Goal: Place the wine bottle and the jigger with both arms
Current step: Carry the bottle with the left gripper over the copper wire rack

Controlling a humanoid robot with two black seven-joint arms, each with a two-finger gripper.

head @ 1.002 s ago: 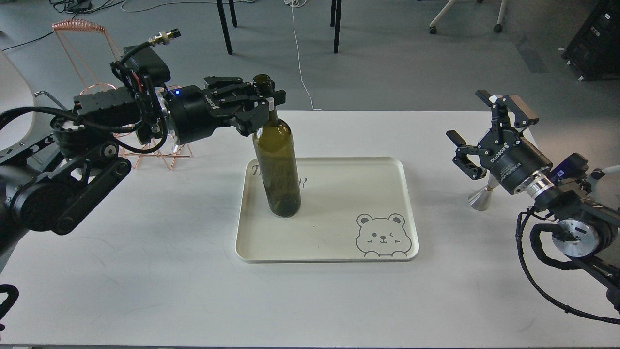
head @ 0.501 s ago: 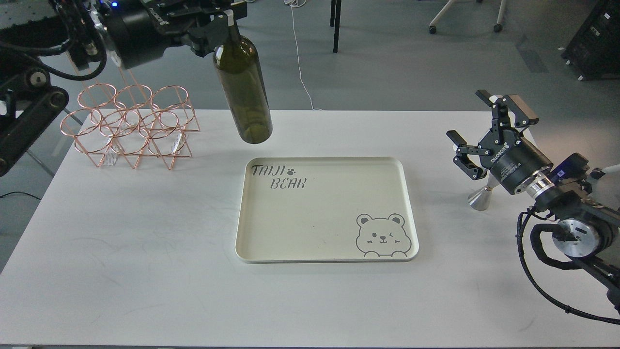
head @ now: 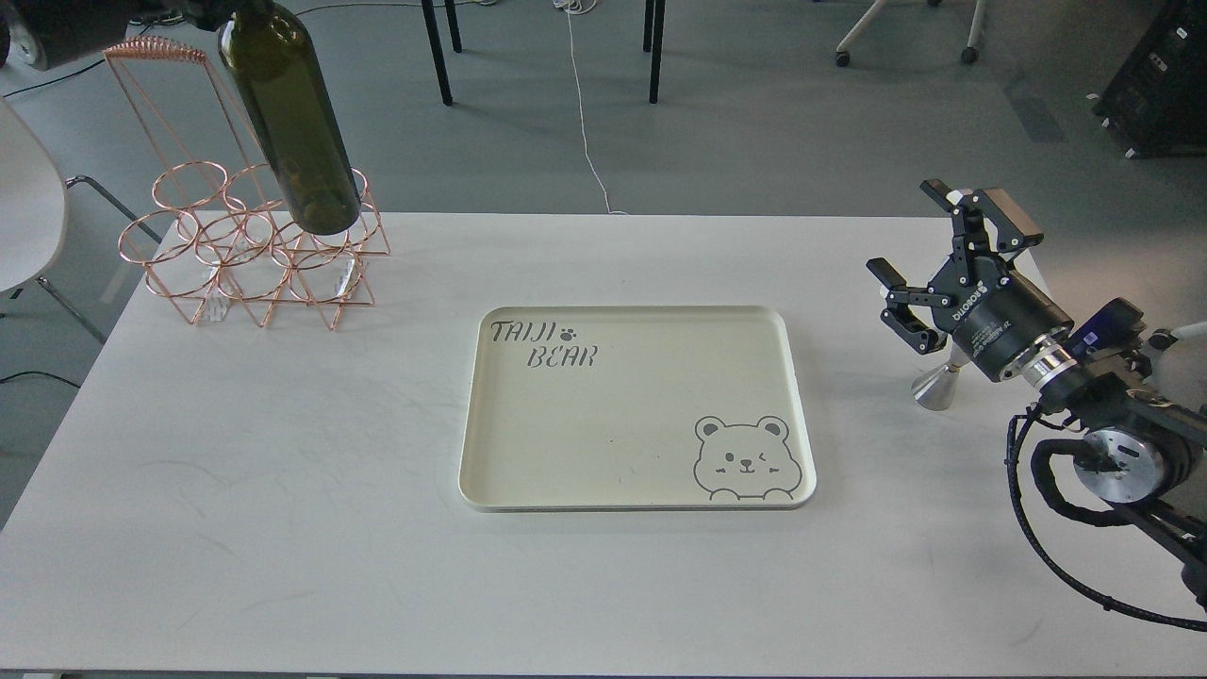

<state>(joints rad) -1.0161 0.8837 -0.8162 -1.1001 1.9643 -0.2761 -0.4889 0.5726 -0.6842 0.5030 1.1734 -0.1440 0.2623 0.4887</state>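
wine bottle (head: 294, 123): neck cut off at top edge | jigger (head: 936, 387): upper cone hidden behind right arm

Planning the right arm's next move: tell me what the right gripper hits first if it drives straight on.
Probably nothing: the right gripper points up and left, away from the jigger beneath its wrist. Depth is unclear.

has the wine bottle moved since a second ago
Yes. The wine bottle left the tray, rising and moving left; it now hangs above the copper wire rack.

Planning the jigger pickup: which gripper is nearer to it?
Right. The right gripper hovers open just above the jigger; the left gripper is out of view at upper left, carrying the wine bottle.
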